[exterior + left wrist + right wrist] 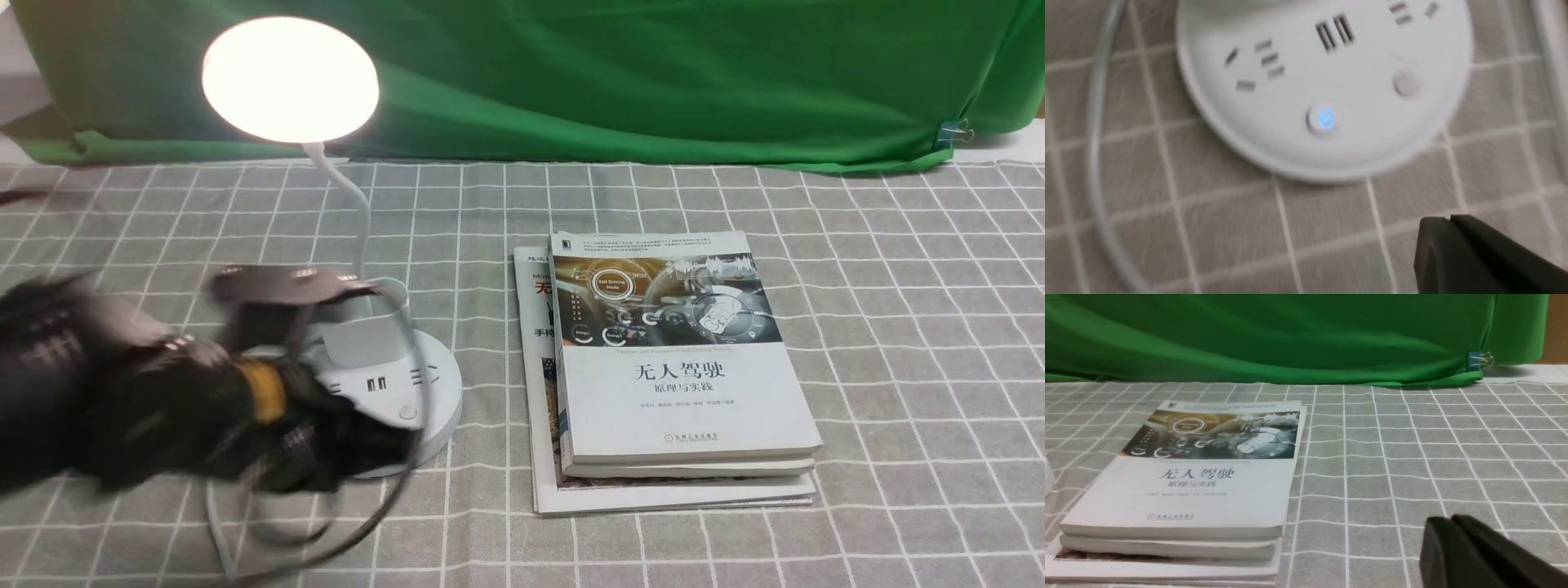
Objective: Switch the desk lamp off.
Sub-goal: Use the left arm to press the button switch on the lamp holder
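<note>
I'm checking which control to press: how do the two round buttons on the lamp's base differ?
The power button glows with a blue symbol; the plain button shows no light. The power button sits about as near the base's rim as the plain button, and about as far from the slot sockets. Both are small and round.

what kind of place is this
Probably a robot lab or test bench: a robot arm reaches over a checked cloth, a green sheet hangs behind, and a self-driving textbook tops a stack beside the lit lamp.
</note>
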Robot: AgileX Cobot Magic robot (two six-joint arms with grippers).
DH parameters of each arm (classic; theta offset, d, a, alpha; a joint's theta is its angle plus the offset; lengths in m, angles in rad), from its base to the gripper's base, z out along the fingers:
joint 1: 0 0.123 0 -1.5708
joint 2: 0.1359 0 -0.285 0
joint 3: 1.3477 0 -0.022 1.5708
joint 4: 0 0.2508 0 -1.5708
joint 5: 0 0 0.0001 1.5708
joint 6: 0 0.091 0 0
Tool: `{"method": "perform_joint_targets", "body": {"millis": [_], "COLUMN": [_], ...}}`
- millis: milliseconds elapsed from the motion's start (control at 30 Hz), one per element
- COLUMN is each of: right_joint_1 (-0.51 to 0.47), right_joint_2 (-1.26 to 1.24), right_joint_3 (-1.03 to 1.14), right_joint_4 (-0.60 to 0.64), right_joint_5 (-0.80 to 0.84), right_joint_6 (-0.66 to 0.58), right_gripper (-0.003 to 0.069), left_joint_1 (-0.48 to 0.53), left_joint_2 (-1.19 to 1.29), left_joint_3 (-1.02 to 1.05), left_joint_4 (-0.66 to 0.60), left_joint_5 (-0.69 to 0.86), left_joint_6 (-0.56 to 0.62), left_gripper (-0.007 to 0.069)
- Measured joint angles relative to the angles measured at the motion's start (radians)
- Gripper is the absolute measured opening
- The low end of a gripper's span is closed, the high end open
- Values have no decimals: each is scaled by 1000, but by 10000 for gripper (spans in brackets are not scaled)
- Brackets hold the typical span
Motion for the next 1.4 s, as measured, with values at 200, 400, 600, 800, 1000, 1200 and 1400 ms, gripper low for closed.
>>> {"method": "perform_joint_targets", "body": {"millis": [200,400,600,800,1000,1200,1400], "right_joint_1": [0,0,0,0,0,0,0], "right_joint_2": [0,0,0,0,0,0,0], "right_joint_3": [0,0,0,0,0,0,0], "right_joint_4": [0,0,0,0,0,0,0], "right_joint_5": [0,0,0,0,0,0,0], "right_joint_6": [0,0,0,0,0,0,0], "right_gripper": [36,36,36,36,36,36,36], "left_joint_1": [0,0,0,0,0,81,321], "left_joint_2": [-415,-657,-732,-735,-738,-827,-1064], "left_joint_3": [271,477,552,555,555,587,665], "left_joint_4": [0,0,79,159,172,148,49], "left_joint_5": [-280,-435,-446,-449,-456,-453,-467], "left_joint_6": [0,0,20,86,140,159,309], "left_gripper": [8,14,19,19,13,4,4]}}
